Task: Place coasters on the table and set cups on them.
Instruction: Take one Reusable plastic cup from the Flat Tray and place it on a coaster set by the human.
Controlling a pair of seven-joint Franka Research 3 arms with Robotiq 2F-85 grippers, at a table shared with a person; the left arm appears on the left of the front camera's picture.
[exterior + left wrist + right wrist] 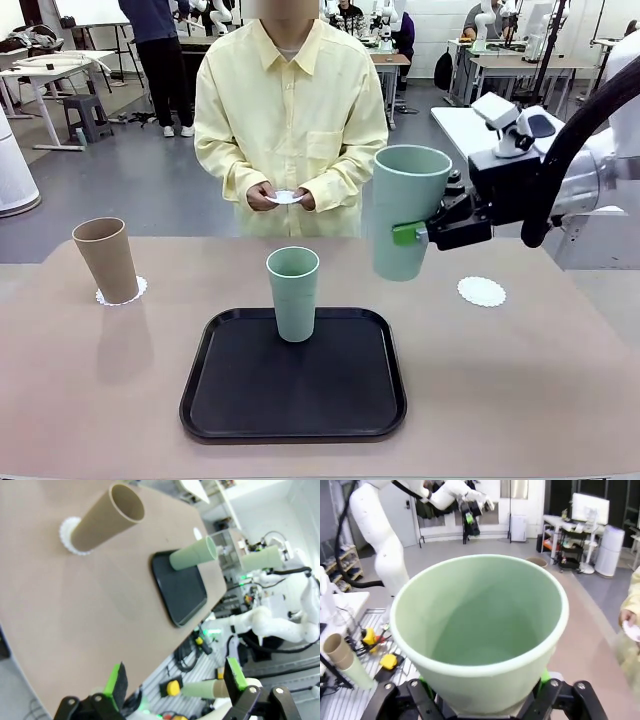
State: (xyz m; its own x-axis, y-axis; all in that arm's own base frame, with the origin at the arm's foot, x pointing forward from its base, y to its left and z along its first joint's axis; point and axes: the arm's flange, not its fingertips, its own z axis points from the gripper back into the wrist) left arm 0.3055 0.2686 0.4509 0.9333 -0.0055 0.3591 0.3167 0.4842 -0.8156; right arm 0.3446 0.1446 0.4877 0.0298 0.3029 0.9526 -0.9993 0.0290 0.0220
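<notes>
A tan-brown cup [105, 258] stands on a lacy white coaster [122, 292] at the table's [540, 400] left. One mint green cup [292, 292] stands upright on the black tray [230, 400]. My right gripper [415, 234] is shut on the other mint green cup [408, 210], holding it upright in the air, left of and above a bare coaster [482, 291]. In the right wrist view that cup [480, 630] sits between the fingers, its mouth toward the camera. My left gripper [176, 680] is open with nothing in it, off the table's edge, far from the tan cup [105, 520].
The person stands at the far side, holding a third coaster [285, 197] in both hands above the table edge. The tray [182, 592] lies in the middle near my side. Bare tabletop lies to either side of the tray.
</notes>
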